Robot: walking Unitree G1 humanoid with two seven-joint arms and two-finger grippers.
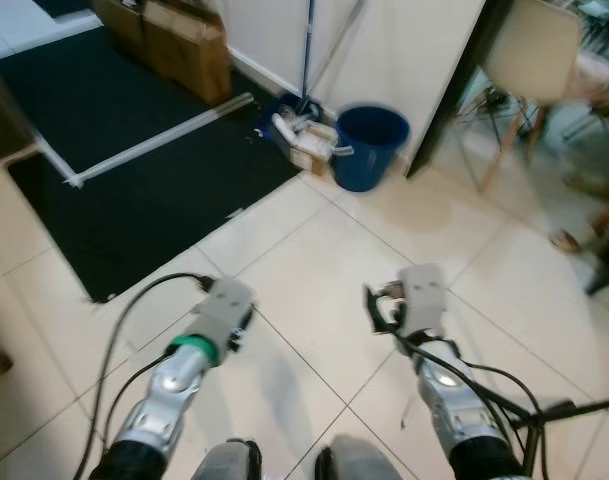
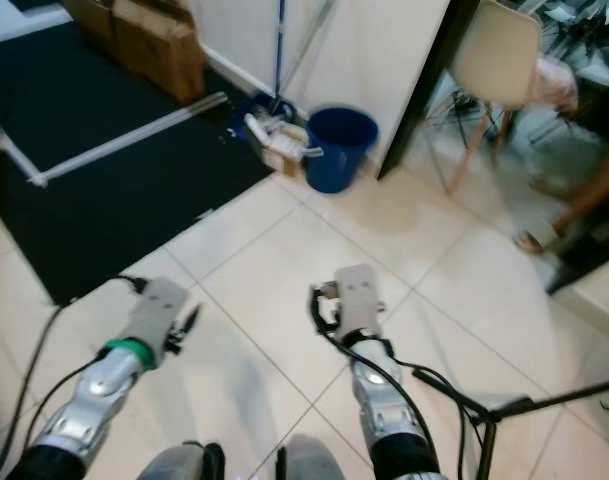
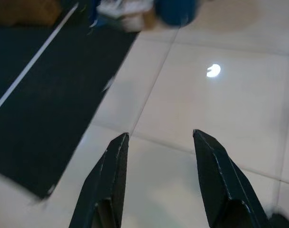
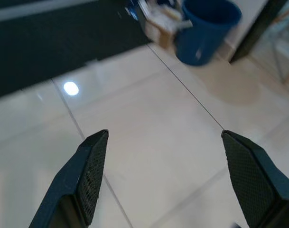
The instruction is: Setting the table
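Stood over glossy cream tile floor [image 1: 314, 270], with a round blue plastic bucket [image 1: 369, 145] against the white wall as landmark. Held left gripper [image 3: 158, 142] and right gripper [image 4: 163, 142] low and well short of the bucket, tapered black fingers spread, grasping nothing. Passed a flat black mat [image 1: 134, 170] just left of the bucket; saw no tableware or table.

Evenly lit and softly motion-blurred throughout, with small lamp glints on the glossy floor tiles [image 3: 220, 109].
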